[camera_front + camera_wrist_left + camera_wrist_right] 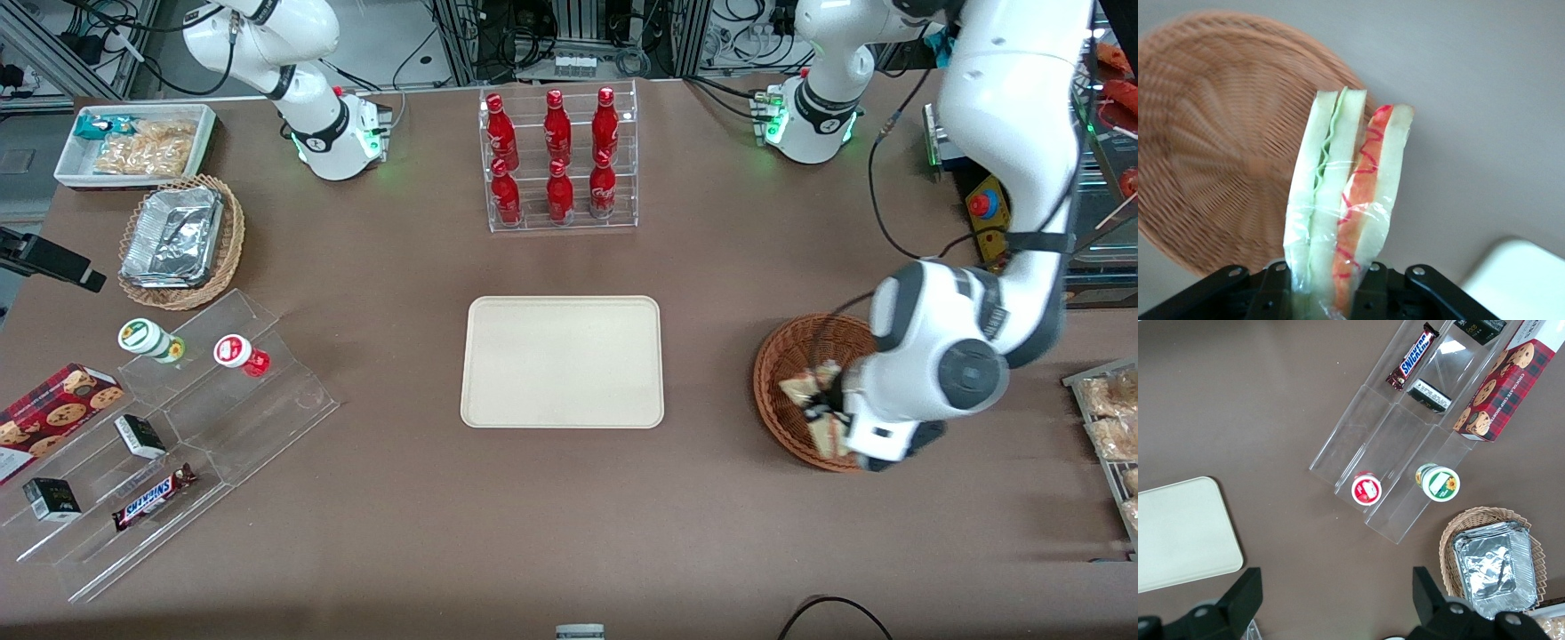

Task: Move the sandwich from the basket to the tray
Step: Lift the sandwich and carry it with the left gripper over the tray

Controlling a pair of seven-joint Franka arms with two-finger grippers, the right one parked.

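My left gripper (825,411) is over the round reddish-brown wicker basket (775,356), which lies toward the working arm's end of the table. In the left wrist view the gripper (1328,285) is shut on the sandwich (1345,200). It is a plastic-wrapped pair of white bread wedges with green and red-orange filling, held above the basket (1218,153), whose visible bottom is bare. In the front view pale bread (803,388) shows beside the fingers. The cream tray (562,362) lies bare at the table's middle, and a corner of it shows in the left wrist view (1521,280).
A clear rack of red bottles (558,160) stands farther from the front camera than the tray. A tan basket with a foil container (178,238), a white snack bin (133,144) and a clear stepped stand with snacks (169,444) lie toward the parked arm's end.
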